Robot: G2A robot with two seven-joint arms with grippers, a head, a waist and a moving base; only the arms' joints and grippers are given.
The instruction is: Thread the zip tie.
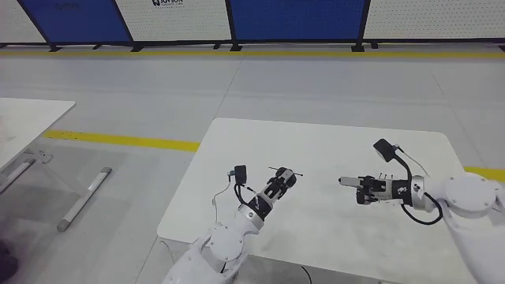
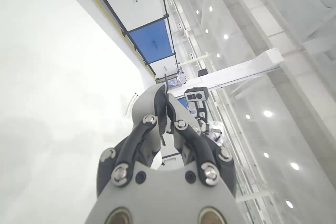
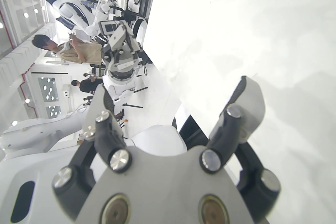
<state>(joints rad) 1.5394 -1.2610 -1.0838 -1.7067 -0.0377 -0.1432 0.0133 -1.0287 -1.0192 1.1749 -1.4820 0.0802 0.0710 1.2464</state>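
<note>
My left gripper (image 2: 166,95) is shut on a thin black zip tie (image 2: 166,81). A short end of the tie pokes out on each side of the fingertips. In the top view this gripper (image 1: 286,177) sits over the middle of the white table (image 1: 331,146), with a thin dark strand (image 1: 293,173) crossing at its tip. My right gripper (image 3: 174,96) is open with nothing between its fingers. It hovers over the table to the right (image 1: 345,181), pointing toward the left gripper with a gap between them.
Two thin dark strands (image 2: 130,104) lie on the table beside the left gripper's tip. A second white table (image 1: 24,118) stands at the far left across bare floor. Blue and white partition panels (image 1: 296,0) close off the back.
</note>
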